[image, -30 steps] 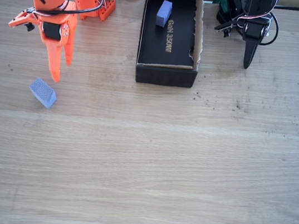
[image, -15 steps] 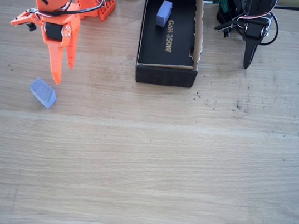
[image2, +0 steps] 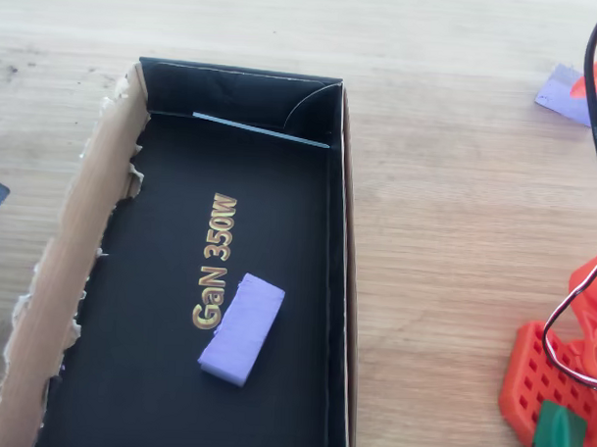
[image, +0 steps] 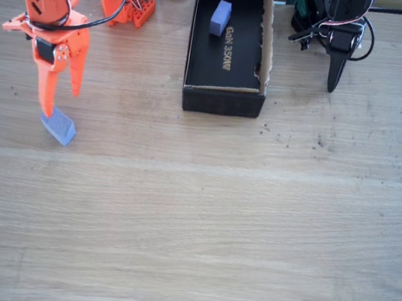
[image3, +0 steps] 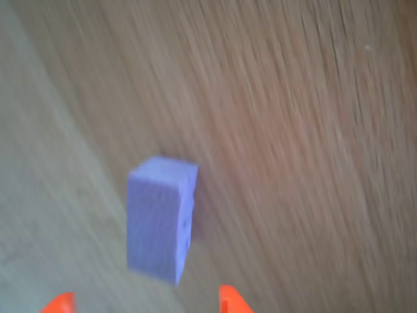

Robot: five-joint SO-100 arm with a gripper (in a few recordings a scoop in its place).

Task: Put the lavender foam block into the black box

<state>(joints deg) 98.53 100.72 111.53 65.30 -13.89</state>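
The orange hand [image: 51, 101] is held spread just over the lavender foam block [image: 58, 125], which is lying on the wooden tabletop [image: 214, 213], well apart from the black box [image: 229, 41]. A blue-violet block [image2: 242, 328] is seen inside the box.

The lavender foam block [image: 58, 126] is lying on the table, well to the left of the black box [image: 222, 97] in the fixed view, its pale speckled face turned up and its length set at a slant. The box is sitting open at the table's far edge, long and black inside, one wall [image2: 66, 274] showing raw torn brown cardboard, gold lettering on its floor.
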